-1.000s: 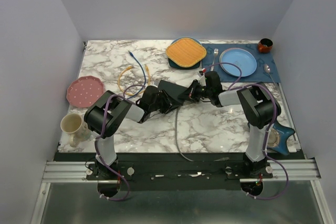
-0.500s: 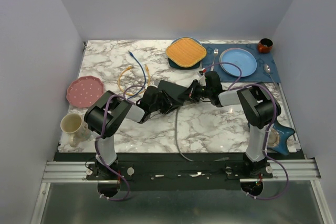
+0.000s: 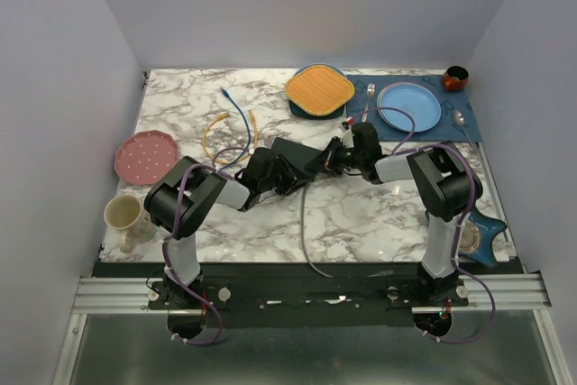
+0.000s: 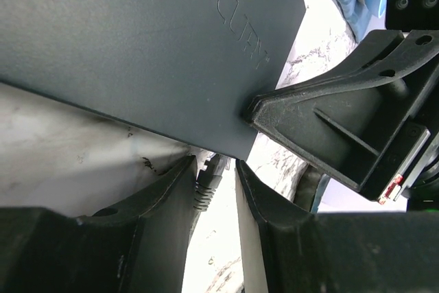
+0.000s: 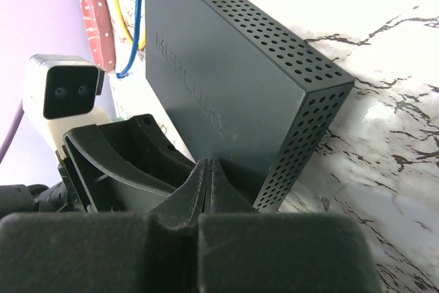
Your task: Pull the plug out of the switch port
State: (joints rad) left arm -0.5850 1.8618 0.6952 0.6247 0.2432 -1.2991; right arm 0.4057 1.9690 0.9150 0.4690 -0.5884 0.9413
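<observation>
The switch (image 3: 302, 158) is a flat black box in mid-table, filling the top of the left wrist view (image 4: 137, 46). A dark grey plug (image 4: 208, 182) with a ribbed boot sits in a port on its near edge. My left gripper (image 4: 216, 164) is open around the plug, which lies against the left finger (image 4: 171, 197). A gap shows on the right finger's side. My right gripper (image 5: 209, 164) is shut, its tip pressed on the switch's top (image 5: 226, 80) near a corner. The plug's grey cable (image 3: 303, 223) trails toward the near edge.
A yellow cable loop (image 3: 219, 132) and a blue cable (image 3: 236, 107) lie left of the switch. A pink plate (image 3: 144, 155) and a mug (image 3: 123, 215) are at the left. Behind are an orange dish (image 3: 319, 87), a blue plate (image 3: 409, 105) and a brown cup (image 3: 455, 77). A blue star dish (image 3: 478, 227) sits at the right.
The left gripper has hardly moved. The right arm and the switch have not moved.
</observation>
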